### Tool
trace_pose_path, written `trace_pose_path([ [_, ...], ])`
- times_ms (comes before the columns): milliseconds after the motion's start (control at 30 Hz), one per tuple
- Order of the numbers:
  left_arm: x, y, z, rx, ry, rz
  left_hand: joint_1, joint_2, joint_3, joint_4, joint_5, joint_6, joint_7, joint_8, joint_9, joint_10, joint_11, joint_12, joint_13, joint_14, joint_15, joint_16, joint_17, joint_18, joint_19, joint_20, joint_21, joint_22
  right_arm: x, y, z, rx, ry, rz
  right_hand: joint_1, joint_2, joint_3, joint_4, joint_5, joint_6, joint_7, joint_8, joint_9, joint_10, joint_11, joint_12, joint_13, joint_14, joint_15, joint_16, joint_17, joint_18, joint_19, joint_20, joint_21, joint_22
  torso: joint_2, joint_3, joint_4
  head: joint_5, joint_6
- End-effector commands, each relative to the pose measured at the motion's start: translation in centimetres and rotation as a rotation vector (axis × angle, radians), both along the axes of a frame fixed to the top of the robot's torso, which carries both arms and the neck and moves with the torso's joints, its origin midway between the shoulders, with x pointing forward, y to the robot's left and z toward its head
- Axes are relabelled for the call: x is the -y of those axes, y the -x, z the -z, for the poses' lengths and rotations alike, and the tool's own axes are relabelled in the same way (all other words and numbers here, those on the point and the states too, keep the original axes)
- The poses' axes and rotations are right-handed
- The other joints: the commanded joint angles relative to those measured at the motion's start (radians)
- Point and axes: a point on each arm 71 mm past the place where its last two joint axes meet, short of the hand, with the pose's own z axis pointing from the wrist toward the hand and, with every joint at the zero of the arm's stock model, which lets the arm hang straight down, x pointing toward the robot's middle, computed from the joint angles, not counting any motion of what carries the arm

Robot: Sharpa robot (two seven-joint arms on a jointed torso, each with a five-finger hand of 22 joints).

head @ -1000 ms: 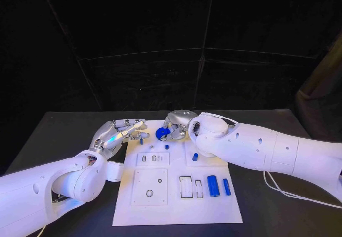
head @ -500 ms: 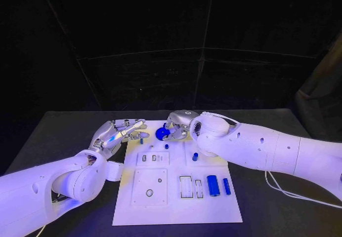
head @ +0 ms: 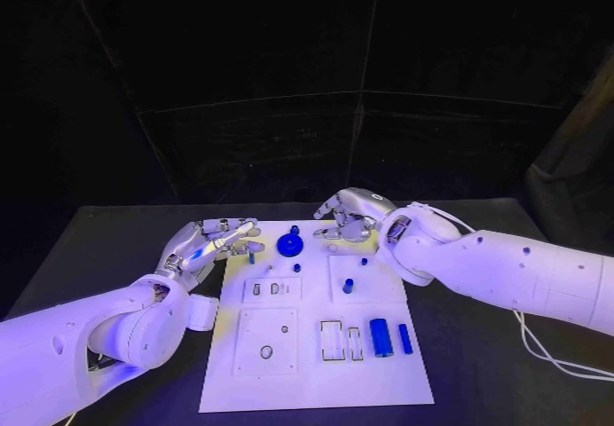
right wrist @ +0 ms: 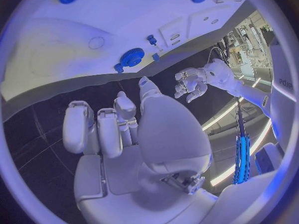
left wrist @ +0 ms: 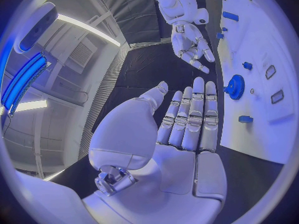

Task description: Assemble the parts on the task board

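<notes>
We found the blue gear seated on the white task board near its far edge, lying flat by the look of the left wrist view, where its toothed rim showed face-on against the plate. Neither hand held it. The right hand hung above the far edge of the board, just beyond and to the right of the gear, fingers parted and slightly curled, holding nothing. The left hand sat at the board's left edge, level with the gear, fingers extended and apart, also holding nothing; its fingertips pointed toward the gear and stood just beside it.

The remaining loose parts lay nearer the robot: a thick blue cylinder and a slimmer blue bar side by side near the board's right edge, both with long axes running from the near edge to the far edge. A small blue peg lay mid-board.

In our judgement the right hand was the better placed for those two, as they lay on its side of the board.
</notes>
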Motion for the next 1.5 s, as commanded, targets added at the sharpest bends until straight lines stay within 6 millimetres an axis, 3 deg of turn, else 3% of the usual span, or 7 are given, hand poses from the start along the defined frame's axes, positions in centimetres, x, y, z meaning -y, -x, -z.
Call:
trace_pose_path([
  [33, 0.1, 0.0, -0.2, 0.01, 0.006, 0.014, 0.008, 0.002, 0.009, -0.001, 0.004, -0.001, 0.001, -0.004, -0.001, -0.002, 0.003, -0.007, -0.001, 0.002, 0.006, -0.006, 0.002, 0.007, 0.006, 0.003, -0.005, -0.001, 2.5, 0.5, -0.3, -0.08, -0.15, -0.05, 0.025, -0.003, -0.002, -0.018, -0.009, 0.01, -0.004, 0.005, 0.002, -0.011, -0.003, -0.01, -0.009, 0.046, -0.006, -0.008, 0.006, 0.0, -0.011, -0.002, -0.007, -0.008, -0.002, 0.0022, -0.0053, -0.004, 0.002],
  [267, 0.3, -0.1, -0.1, 0.007, 0.009, 0.024, 0.006, 0.004, 0.02, -0.006, 0.004, 0.01, -0.003, -0.001, 0.001, 0.012, -0.001, -0.003, 0.001, 0.01, 0.003, -0.008, 0.006, 0.008, 0.01, 0.001, -0.005, -0.001, 8.7, 1.2, -0.2, -0.128, -0.144, 0.011, 0.054, -0.017, -0.012, -0.044, -0.008, 0.024, -0.009, 0.006, 0.002, -0.013, -0.007, -0.021, -0.018, 0.047, -0.01, -0.013, 0.003, 0.0, -0.012, -0.006, -0.012, -0.013, -0.002, 0.0089, -0.0115, -0.016, 0.008],
  [467, 0.4, -0.2, 0.0, 0.006, 0.009, 0.027, 0.005, 0.004, 0.022, -0.007, 0.004, 0.012, -0.004, -0.001, 0.001, 0.015, -0.002, -0.002, 0.001, 0.012, 0.002, -0.008, 0.007, 0.008, 0.011, 0.001, -0.005, -0.001, 11.6, 1.1, 0.1, -0.137, -0.12, 0.06, 0.062, -0.023, -0.019, -0.052, -0.015, 0.019, -0.008, 0.002, 0.001, -0.016, -0.007, -0.03, -0.026, 0.046, -0.011, -0.017, 0.001, 0.001, -0.016, -0.006, -0.015, -0.018, 0.0, 0.0077, -0.0085, -0.025, 0.009],
  [567, 0.4, -0.3, 0.0, 0.006, 0.009, 0.027, 0.004, 0.004, 0.023, -0.008, 0.004, 0.013, -0.004, 0.0, 0.001, 0.017, -0.003, -0.002, 0.001, 0.013, 0.002, -0.008, 0.008, 0.008, 0.012, 0.0, -0.005, -0.001, 12.2, 1.0, 0.9, -0.15, -0.109, 0.077, 0.065, -0.024, -0.02, -0.054, -0.016, 0.016, -0.007, 0.001, 0.0, -0.018, -0.006, -0.033, -0.029, 0.046, -0.01, -0.018, 0.0, 0.002, -0.017, -0.006, -0.017, -0.021, 0.0, 0.0089, -0.0074, -0.027, 0.007],
  [667, 0.4, -0.3, 0.1, 0.006, 0.009, 0.027, 0.004, 0.004, 0.023, -0.008, 0.004, 0.013, -0.004, 0.0, 0.001, 0.017, -0.003, -0.002, 0.001, 0.013, 0.002, -0.009, 0.008, 0.008, 0.012, 0.0, -0.005, -0.001, 12.6, 0.9, 1.8, -0.166, -0.098, 0.09, 0.066, -0.025, -0.023, -0.056, -0.017, 0.012, -0.006, 0.0, -0.001, -0.021, -0.005, -0.038, -0.032, 0.046, -0.01, -0.019, -0.001, 0.002, -0.019, -0.006, -0.018, -0.023, -0.001, 0.0049, -0.0057, -0.029, 0.005],
  [1167, 0.4, -0.4, 0.3, 0.004, 0.006, 0.023, 0.004, 0.003, 0.024, -0.008, 0.004, 0.013, -0.004, -0.001, 0.001, 0.017, -0.003, -0.002, 0.001, 0.013, 0.002, -0.009, 0.008, 0.008, 0.012, 0.0, -0.005, -0.001, 13.2, 0.3, 4.3, -0.188, -0.067, 0.133, 0.069, -0.021, -0.026, -0.058, -0.015, 0.0, -0.004, -0.002, -0.002, -0.022, -0.003, -0.041, -0.035, 0.047, -0.009, -0.018, 0.002, 0.003, -0.019, -0.006, -0.02, -0.025, -0.001, 0.0027, -0.0048, -0.03, -0.004],
  [1500, 0.4, -0.4, 0.3, 0.002, 0.005, 0.022, 0.003, 0.003, 0.024, -0.009, 0.004, 0.013, -0.004, -0.001, 0.001, 0.016, -0.002, -0.003, 0.001, 0.012, 0.002, -0.01, 0.008, 0.008, 0.012, 0.0, -0.006, -0.001, 12.9, -0.1, 4.7, -0.2, -0.052, 0.134, 0.096, 0.022, -0.006, -0.073, -0.042, 0.031, -0.009, 0.013, 0.004, -0.012, -0.009, -0.031, -0.027, 0.05, -0.012, -0.017, 0.009, 0.001, -0.013, -0.007, -0.019, -0.019, -0.001, 0.0024, -0.0048, -0.031, -0.007],
])
